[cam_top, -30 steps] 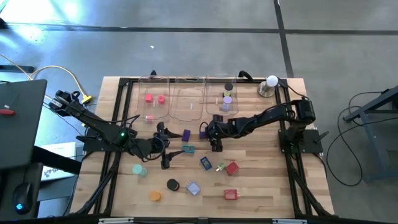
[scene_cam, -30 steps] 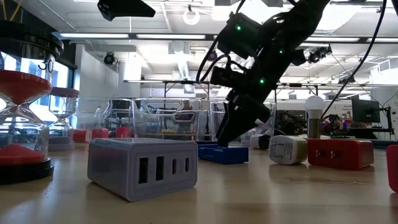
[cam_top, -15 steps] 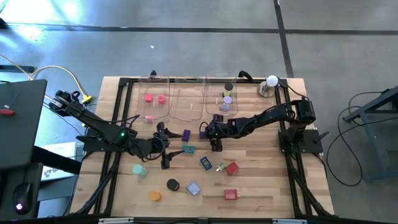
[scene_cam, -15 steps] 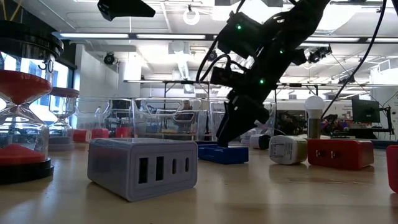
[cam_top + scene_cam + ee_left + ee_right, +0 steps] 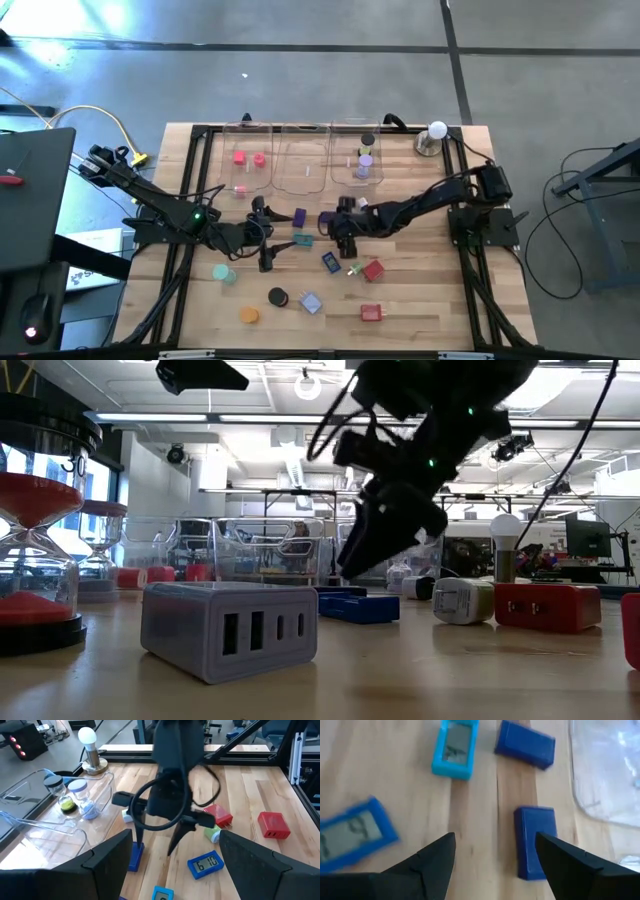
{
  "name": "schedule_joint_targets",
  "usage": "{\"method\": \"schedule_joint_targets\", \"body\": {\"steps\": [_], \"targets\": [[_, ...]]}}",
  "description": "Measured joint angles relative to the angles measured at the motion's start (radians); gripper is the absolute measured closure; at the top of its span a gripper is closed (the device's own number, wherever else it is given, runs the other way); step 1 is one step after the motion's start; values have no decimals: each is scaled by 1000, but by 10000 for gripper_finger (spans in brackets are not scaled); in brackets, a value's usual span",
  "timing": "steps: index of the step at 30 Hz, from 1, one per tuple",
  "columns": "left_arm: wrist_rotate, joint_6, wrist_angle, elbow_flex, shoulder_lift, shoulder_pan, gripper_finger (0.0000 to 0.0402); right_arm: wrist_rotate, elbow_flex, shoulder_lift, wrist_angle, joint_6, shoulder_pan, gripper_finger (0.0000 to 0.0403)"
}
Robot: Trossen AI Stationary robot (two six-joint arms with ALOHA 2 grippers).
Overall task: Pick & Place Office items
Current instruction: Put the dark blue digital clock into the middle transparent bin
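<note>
Right gripper (image 5: 343,240), fingers apart and empty, I hold above the dark blue block (image 5: 536,841), its long axis between them.

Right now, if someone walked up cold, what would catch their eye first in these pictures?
The right arm's open tool hangs over the middle of the wooden table, above a dark blue rectangular block and beside a bright blue clock with a grey display. The left arm's open tool waits beside a teal clock. At the far edge stand three clear plastic trays and a white ball on a metal base.
</note>
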Motion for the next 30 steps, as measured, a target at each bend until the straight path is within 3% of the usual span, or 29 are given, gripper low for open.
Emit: {"method": "schedule_joint_targets", "body": {"steps": [6, 12, 15, 18, 30], "targets": [[5, -5, -2, 0, 0, 0, 111, -31, 117, 0, -172, 197, 41, 141], [47, -7, -3, 0, 0, 0, 111, -236, 188, 0, -293, 553, 46, 141], [47, -8, -3, 0, 0, 0, 111, -277, 190, 0, -289, 598, 61, 141], [47, -8, -3, 0, 0, 0, 111, -255, 190, 0, -288, 613, 98, 141], [69, -53, -20, 0, 0, -18, 111, -6, 189, 30, -289, 777, 184, 141]]}}
